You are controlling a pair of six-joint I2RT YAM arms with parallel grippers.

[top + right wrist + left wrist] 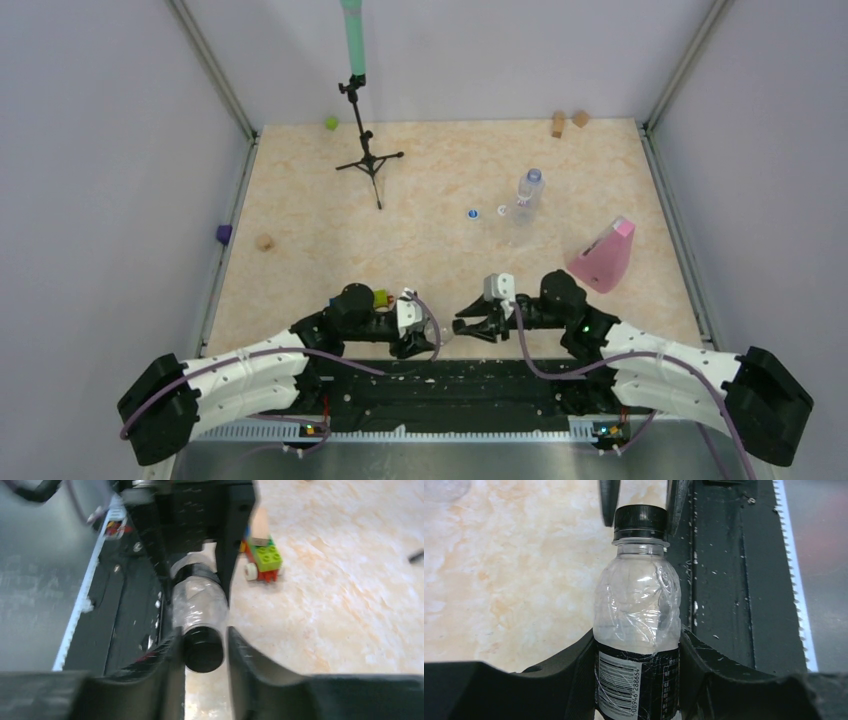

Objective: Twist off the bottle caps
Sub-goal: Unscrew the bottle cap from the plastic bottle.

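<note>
Tabletop (330,250) — right end effector (204,636) (opening) — cap (202,654)

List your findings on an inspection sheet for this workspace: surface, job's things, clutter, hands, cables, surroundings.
Surface: pale marbled tabletop; no spills seen.
Job's things: clear bottle, black cap on, held level near the arm bases; second bottle upright farther back, blue cap and white cap loose beside it.
Clutter: pink wedge, tripod stand, scattered blocks, toy brick car.
Hands: left hand shut on the bottle's body; right hand opening at the black cap.
Cables: purple cables run along both arms.
Surroundings: grey walls, metal frame posts.
</note>
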